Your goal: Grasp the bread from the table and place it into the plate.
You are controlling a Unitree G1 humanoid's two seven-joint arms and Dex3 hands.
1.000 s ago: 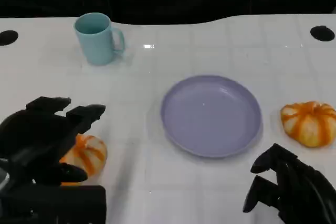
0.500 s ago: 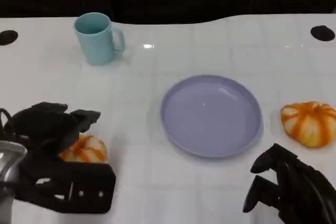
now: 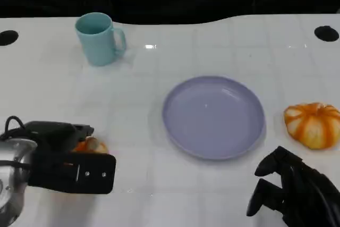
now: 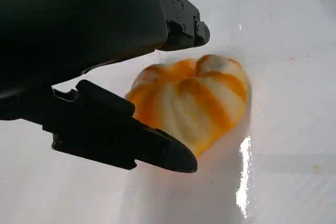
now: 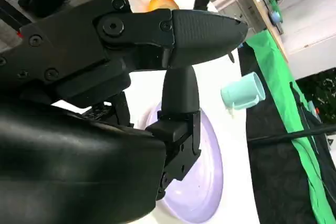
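Lowered since earlier, our left hand (image 3: pixel 58 155) now brackets the bread (image 4: pixel 191 100), fingers (image 4: pixel 126 137) spread either side; right hand (image 3: pixel 295 192) curled at five o'clock of the plate (image 3: pixel 213 116).

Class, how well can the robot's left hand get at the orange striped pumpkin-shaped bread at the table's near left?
Probably yes: the left hand is already lowered over the orange striped pumpkin-shaped bread, its fingers on either side, nothing between them.

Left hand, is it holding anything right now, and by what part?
Nothing yet. The left hand has fingers on either side of the bread, which lies on the table, but no firm grip shows.
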